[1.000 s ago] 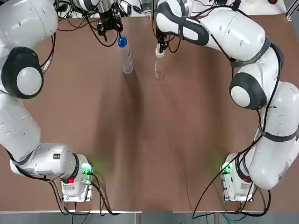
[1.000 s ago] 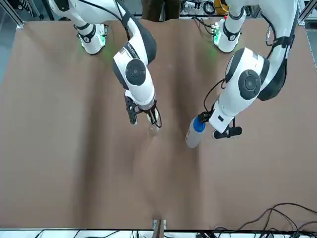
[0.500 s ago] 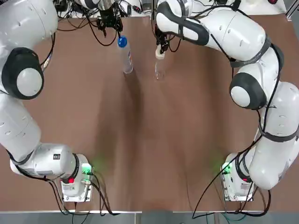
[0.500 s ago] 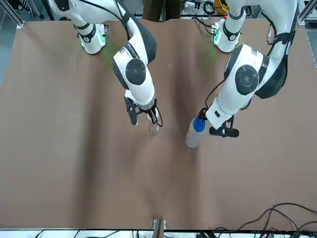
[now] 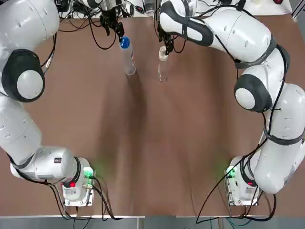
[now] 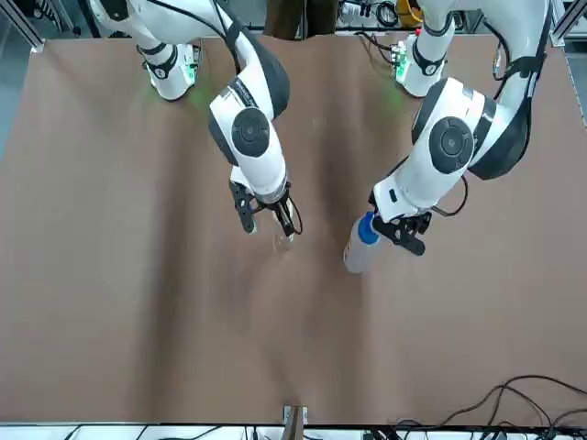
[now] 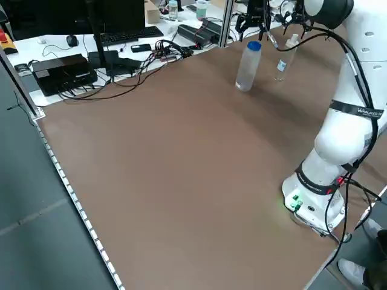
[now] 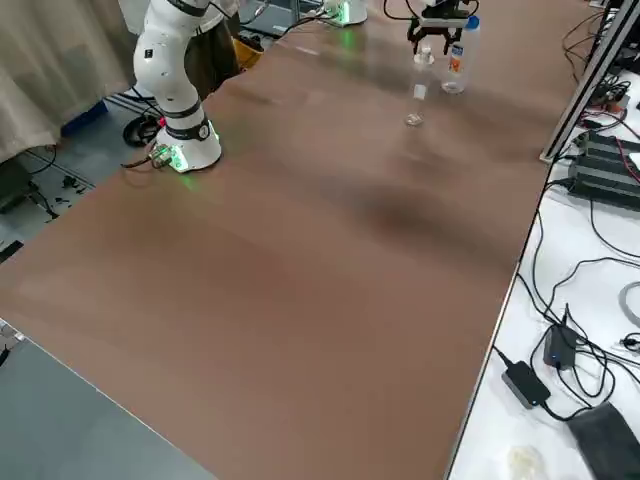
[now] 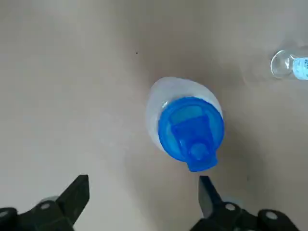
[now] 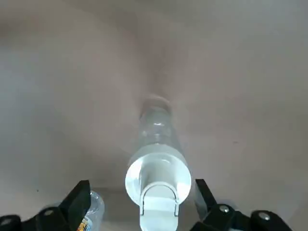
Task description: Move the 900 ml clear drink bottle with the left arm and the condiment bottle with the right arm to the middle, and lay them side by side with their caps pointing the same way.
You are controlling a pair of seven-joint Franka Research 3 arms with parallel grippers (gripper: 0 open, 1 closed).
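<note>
Since a second ago the left gripper (image 6: 406,235) has turned about its wrist and drawn in closer to the blue cap (image 5: 125,43) of the drink bottle (image 5: 128,61), while the right gripper (image 6: 266,215) has barely shifted. Both bottles stand upright on the brown table (image 5: 152,143), at its far side near the middle. The drink bottle is on the left and the condiment bottle (image 5: 162,71) is just to its right, with a gap between them.

The left arm reaches from its base at the near left corner along the table's left side, then bends inward at the far edge. Its gripper points down just beside the blue cap, on the cap's far-left side. Its fingers (image 9: 79,192) are spread wide and grip nothing, and the cap lies ahead of them rather than between them.

The right arm arches high from the near right corner and curls over to the far middle, wrist pointing down. Its fingers (image 10: 79,196) are also spread apart, with the condiment bottle's white cap (image 10: 158,185) showing between them. They hover close over that cap, and no contact with it is visible
</note>
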